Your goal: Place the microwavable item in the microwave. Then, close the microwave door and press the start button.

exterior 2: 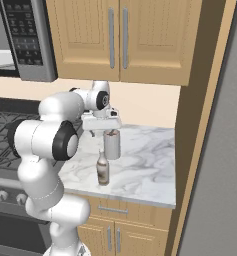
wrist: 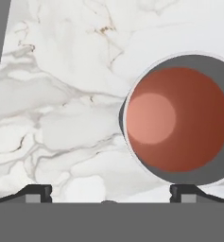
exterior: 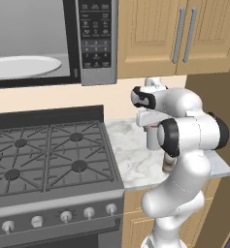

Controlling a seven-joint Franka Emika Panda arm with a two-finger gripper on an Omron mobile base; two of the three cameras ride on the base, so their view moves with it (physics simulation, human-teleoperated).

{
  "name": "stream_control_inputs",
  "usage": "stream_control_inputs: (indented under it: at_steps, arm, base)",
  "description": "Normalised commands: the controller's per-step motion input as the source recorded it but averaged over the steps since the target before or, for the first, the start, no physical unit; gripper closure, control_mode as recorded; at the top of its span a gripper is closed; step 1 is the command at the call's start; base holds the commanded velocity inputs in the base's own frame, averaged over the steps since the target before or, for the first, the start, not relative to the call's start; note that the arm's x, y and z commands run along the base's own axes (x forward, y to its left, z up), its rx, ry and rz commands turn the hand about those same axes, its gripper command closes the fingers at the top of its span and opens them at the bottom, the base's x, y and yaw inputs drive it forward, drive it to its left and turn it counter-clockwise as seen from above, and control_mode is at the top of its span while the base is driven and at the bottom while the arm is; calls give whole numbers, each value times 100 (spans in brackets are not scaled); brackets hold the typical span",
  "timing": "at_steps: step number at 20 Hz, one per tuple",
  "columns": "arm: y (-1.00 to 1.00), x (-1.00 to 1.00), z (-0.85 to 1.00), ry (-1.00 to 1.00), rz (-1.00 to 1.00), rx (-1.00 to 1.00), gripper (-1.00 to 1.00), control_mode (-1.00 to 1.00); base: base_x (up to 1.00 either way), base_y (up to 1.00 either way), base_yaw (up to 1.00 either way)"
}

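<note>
On the marble tabletop (exterior 2: 145, 155) the cup (exterior 2: 112, 144) stands ungrasped beneath spread fingers (wrist: 35, 193); loading the microwave (exterior: 48, 41), closing and starting are left.

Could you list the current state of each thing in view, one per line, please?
Microwave: open, turntable plate bare.
Cup: upright on the marble counter, reddish contents inside.
Bottle: upright, in front of the cup.
Pincer: open, above the cup, off-centre.
Cabinet doors: closed.

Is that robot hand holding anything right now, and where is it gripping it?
Nothing is held. The gripper hovers open above the small grey cylindrical cup with reddish contents, whose rim sits off towards one fingertip rather than between the two.
</note>
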Motion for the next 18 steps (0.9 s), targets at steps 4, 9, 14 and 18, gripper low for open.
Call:
stream_control_inputs:
  at_steps: [4, 9, 14, 18]
  arm:
    - [0, 0, 0, -1, 3, 0, -100, -100]
    - [0, -6, 0, -5, 2, 0, -100, -100]
    - [0, -1, 0, -3, 0, 0, -100, -100]
    - [0, 10, -13, 0, 1, 0, -100, -100]
  base:
    - [0, 0, 0]
    - [0, 0, 0]
    - [0, 0, 0]
    - [0, 0, 0]
